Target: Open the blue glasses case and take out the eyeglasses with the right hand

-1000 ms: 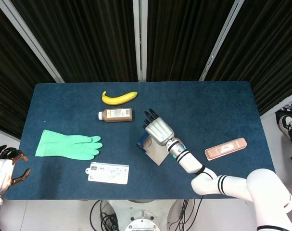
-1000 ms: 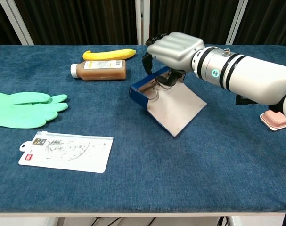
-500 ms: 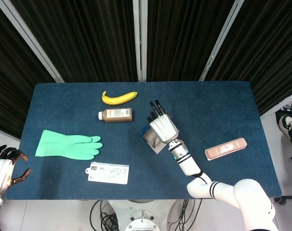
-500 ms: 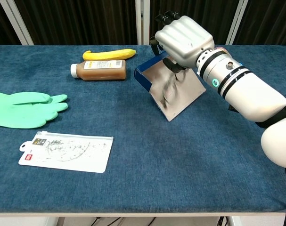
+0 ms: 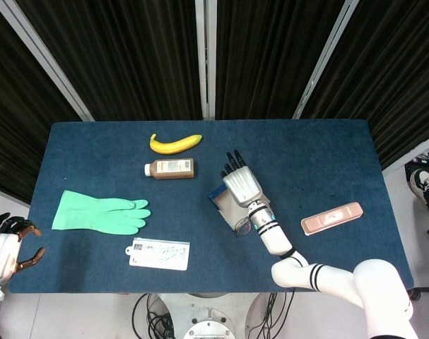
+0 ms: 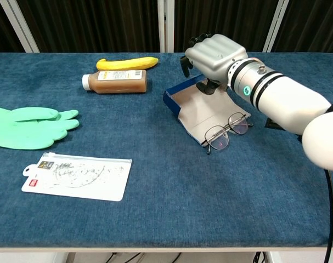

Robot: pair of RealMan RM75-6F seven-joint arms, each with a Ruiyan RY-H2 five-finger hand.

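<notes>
Chest view: right hand (image 6: 214, 55) hovers above the open blue glasses case (image 6: 198, 107); eyeglasses (image 6: 226, 130) lie on its flap.

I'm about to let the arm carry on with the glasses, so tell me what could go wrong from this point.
The eyeglasses lie half on the open flap of the blue glasses case, half on the table; the right hand is above the case, not on them. Reaching down, it could press the lenses or bend the thin frame. Pushing the case could drag or slide the glasses. Thin wire flat on cloth may slip from a pinch.
</notes>
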